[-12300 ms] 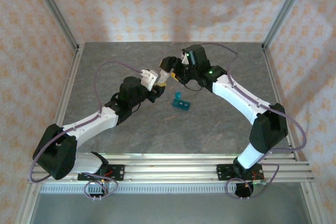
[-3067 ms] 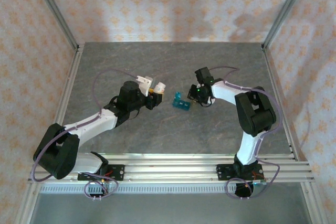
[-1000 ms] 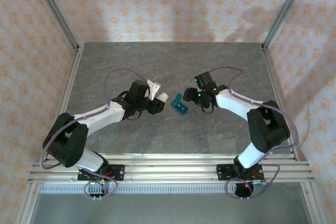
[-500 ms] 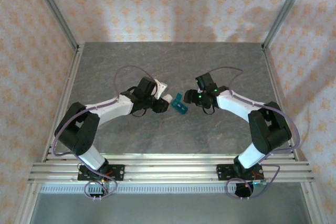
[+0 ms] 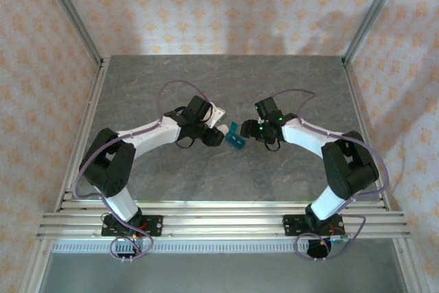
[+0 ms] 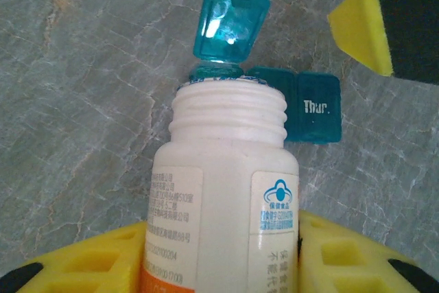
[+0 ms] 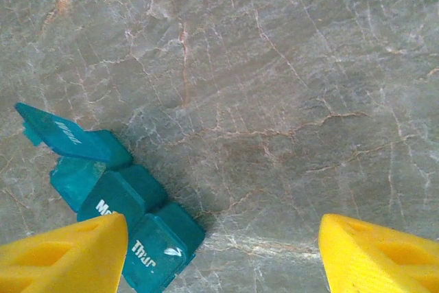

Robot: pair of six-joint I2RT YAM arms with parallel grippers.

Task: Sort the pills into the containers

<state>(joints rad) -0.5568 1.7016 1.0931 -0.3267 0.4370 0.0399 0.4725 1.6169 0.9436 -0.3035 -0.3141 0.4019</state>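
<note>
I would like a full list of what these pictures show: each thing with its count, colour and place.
pill box: one, teal, mid-table between the grippers; one end lid raised, two lids shut.
bottle: one, white, uncapped, mouth at the box's open compartment.
table: one, grey marbled, under everything.
walls: three, pale with orange pattern, behind and at both sides.
left gripper: one, yellow fingers, shut on the bottle.
right gripper: one, yellow fingers, open, by the box's "Thur." end.
</note>
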